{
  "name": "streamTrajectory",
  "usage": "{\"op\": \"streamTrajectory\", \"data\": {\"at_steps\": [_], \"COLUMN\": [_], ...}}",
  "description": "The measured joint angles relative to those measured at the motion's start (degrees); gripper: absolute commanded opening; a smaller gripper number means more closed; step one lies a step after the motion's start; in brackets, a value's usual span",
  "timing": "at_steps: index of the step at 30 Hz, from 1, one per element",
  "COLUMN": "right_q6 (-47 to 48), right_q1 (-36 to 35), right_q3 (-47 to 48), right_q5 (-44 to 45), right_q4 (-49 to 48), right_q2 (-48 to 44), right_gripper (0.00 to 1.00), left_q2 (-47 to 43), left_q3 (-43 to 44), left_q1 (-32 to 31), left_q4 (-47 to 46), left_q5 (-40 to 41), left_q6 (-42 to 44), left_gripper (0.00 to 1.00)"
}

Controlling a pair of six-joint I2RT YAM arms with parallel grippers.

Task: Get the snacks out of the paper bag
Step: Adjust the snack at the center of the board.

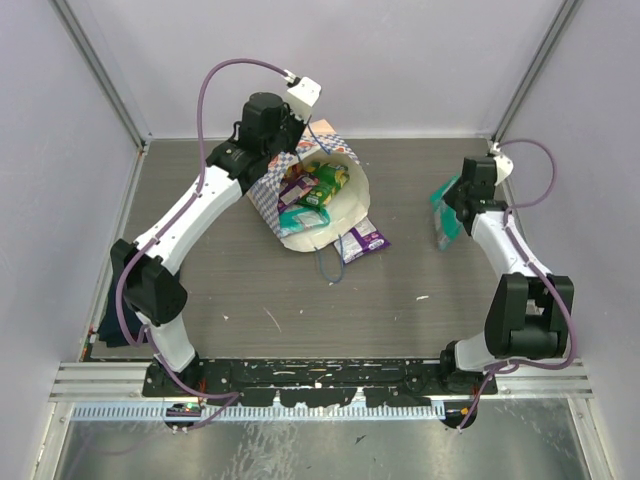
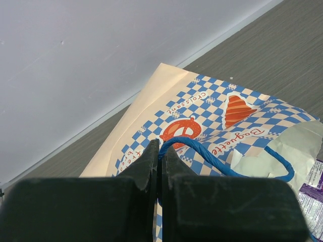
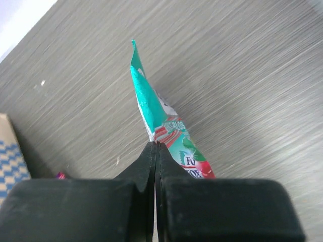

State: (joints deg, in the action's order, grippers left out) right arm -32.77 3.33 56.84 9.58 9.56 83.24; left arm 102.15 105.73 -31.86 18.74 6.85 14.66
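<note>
The paper bag (image 1: pixel 330 215) lies tilted at mid-table, its mouth open toward the camera. Inside it are several snacks (image 1: pixel 315 185) in green, yellow and purple. One purple packet (image 1: pixel 362 240) lies on the table just outside the mouth. My left gripper (image 1: pixel 300 143) is at the bag's far edge. In the left wrist view, this gripper (image 2: pixel 160 150) is shut on the bag's blue cord handle (image 2: pixel 212 155), with the checkered bag (image 2: pixel 217 108) below. My right gripper (image 1: pixel 457 205) holds a teal packet (image 1: pixel 444 218) off to the right. Its jaws (image 3: pixel 156 146) are shut on the packet (image 3: pixel 149 101).
A second blue cord handle (image 1: pixel 328 265) trails onto the table in front of the bag. A dark blue cloth (image 1: pixel 105 325) lies at the table's left edge beside the left arm. Metal frame posts and walls bound the table at the back and sides.
</note>
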Motion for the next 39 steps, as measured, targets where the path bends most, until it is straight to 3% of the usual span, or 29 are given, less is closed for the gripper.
{"op": "streamTrajectory", "data": {"at_steps": [8,16,18,21,22,23,26,29,34,39], "right_q6": [8.9,16.7,17.7,18.6,19.3,19.4,19.4,17.6,11.9,7.0], "right_q1": [0.1,-4.5,-6.8,-9.2,-10.0,-10.5,-10.7,-9.0,-4.3,-0.4], "right_q3": [14.4,39.6,45.7,53.9,54.7,54.4,49.4,38.3,23.9,16.2], "right_q5": [15.5,23.0,22.8,19.6,17.4,15.3,9.5,3.3,2.3,5.5], "right_q4": [9.6,19.7,22.1,25.7,26.2,26.9,25.4,20.8,11.9,6.7], "right_q2": [4.0,31.3,38.4,47.5,49.0,49.3,46.2,36.9,21.9,19.7], "right_gripper": [0.01,0.03,0.24,0.83,0.95,1.00,1.00,0.99,0.98,0.81], "left_q2": [1.0,2.6,2.6,2.6,2.6,2.6,2.6,2.6,2.6,2.6], "left_q3": [0.5,2.0,2.1,2.1,2.1,2.1,2.2,2.3,2.3,2.3], "left_q1": [0.0,0.1,0.1,0.1,0.1,0.1,0.1,0.2,0.3,0.7], "left_q4": [0.1,0.7,0.9,0.9,1.0,1.0,1.1,1.4,1.4,1.4], "left_q5": [0.0,0.0,0.0,0.0,0.1,0.3,0.5,0.5,0.8,1.0], "left_q6": [0.0,0.0,0.0,0.0,0.0,0.0,0.1,0.1,0.7,1.2], "left_gripper": [0.00,0.00,0.00,0.00,0.00,0.00,0.00,0.00,0.00,0.00]}}
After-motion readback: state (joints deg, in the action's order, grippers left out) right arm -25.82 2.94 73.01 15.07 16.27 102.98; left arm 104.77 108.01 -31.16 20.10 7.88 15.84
